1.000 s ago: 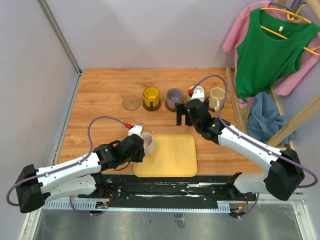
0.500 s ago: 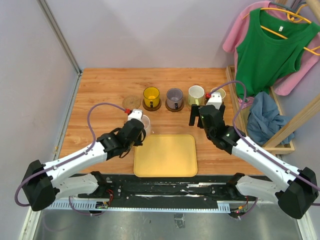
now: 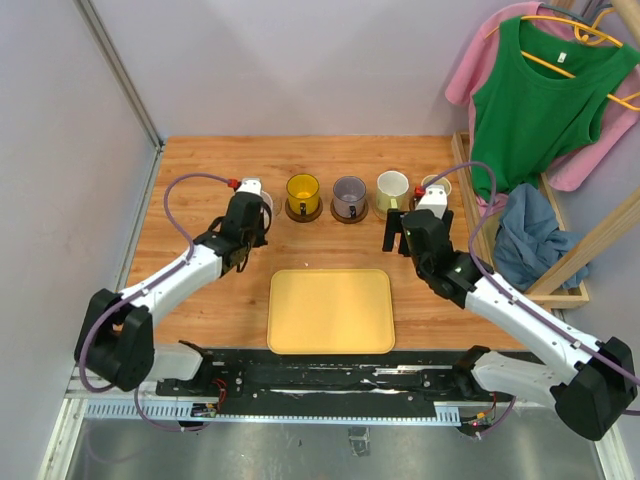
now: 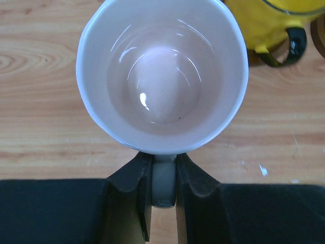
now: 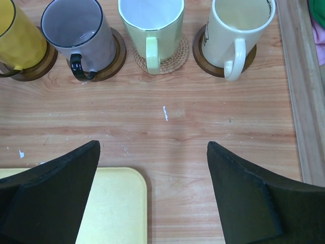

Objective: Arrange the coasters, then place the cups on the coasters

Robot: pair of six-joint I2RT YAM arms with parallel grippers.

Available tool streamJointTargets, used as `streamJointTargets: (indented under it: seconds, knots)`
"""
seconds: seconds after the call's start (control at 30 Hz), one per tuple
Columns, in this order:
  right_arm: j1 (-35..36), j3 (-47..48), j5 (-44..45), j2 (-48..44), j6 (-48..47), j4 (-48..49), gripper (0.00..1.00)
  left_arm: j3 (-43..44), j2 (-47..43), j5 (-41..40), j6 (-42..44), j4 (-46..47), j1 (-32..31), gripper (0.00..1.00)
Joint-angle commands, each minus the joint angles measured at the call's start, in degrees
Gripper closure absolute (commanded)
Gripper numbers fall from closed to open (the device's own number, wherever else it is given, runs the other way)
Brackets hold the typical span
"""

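Observation:
My left gripper (image 4: 163,162) is shut on the handle of the pink cup (image 4: 162,76), which it holds at the back left (image 3: 263,199), left of the yellow cup (image 3: 303,190). The edge of a tan coaster shows under the pink cup. The yellow cup (image 5: 18,40), grey-purple cup (image 5: 76,30) and cream cup (image 5: 238,25) each stand on a dark coaster (image 5: 114,61). The pale green cup (image 5: 151,25) stands on a tan woven coaster (image 5: 175,58). My right gripper (image 5: 152,145) hangs open over bare wood just in front of that row (image 3: 415,222), holding nothing.
A yellow tray (image 3: 330,310) lies at the near middle of the table; its corner (image 5: 111,203) is under my right gripper's left finger. A wooden rail (image 5: 299,101) borders the table on the right, with clothes (image 3: 535,100) hanging beyond it.
My left arm carried the pink cup from the tray's left edge to the back left, over where a tan coaster lay. My right gripper drew back from the pale green cup.

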Motion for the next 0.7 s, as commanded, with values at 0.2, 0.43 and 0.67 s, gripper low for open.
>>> streamJointTargets:
  seconds: [0.2,0.43,0.67]
  knots:
    - [-1.6,0.8,-2.0,1.2,-0.8,-0.6,0.14,10.6,13.4,6.6,6.6,15.2,8.5,0.99]
    - [-1.8,2.0,-2.4,3.5,0.2,-0.6,0.14,17.6,22.1,10.4,7.7,15.1,11.3,1.00]
    - [-2.1,2.6,-3.2,5.1,0.5,-0.5,0.14,21.1,26.2,10.5,8.5,13.7,11.5,1.00]
